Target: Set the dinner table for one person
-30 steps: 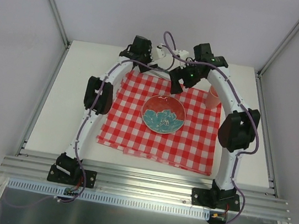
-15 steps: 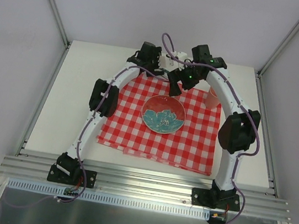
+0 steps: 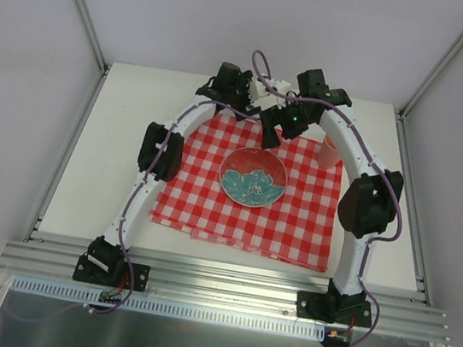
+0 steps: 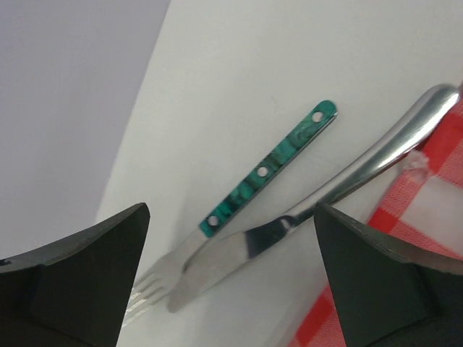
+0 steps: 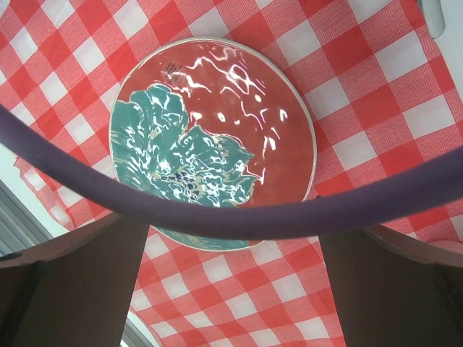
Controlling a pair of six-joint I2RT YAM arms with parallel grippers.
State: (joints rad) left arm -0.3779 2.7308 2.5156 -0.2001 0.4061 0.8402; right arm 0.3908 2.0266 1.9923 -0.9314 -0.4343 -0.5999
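Observation:
On the off-white dinner table (image 3: 114, 148) lies a red-and-white checked cloth (image 3: 210, 205) with a red and teal plate (image 3: 253, 177) at its middle. My left gripper (image 4: 230, 213) is open, hovering low over a green-handled fork (image 4: 271, 166) and a steel knife (image 4: 289, 224) that lie side by side on the bare table (image 4: 239, 87) beside the cloth's edge (image 4: 427, 188). In the top view the left gripper (image 3: 252, 103) is at the cloth's far edge and hides the cutlery. My right gripper (image 5: 231, 289) hangs open above the plate (image 5: 217, 137), empty.
A pink cup (image 3: 331, 151) stands at the cloth's far right corner, beside the right arm. A purple cable (image 5: 231, 217) crosses the right wrist view. Aluminium rails run along the near edge (image 3: 226, 276) and white walls enclose the table.
The left arm has swung right along the cloth's far edge, toward the right gripper. The right arm has barely moved. Both grippers stay open.

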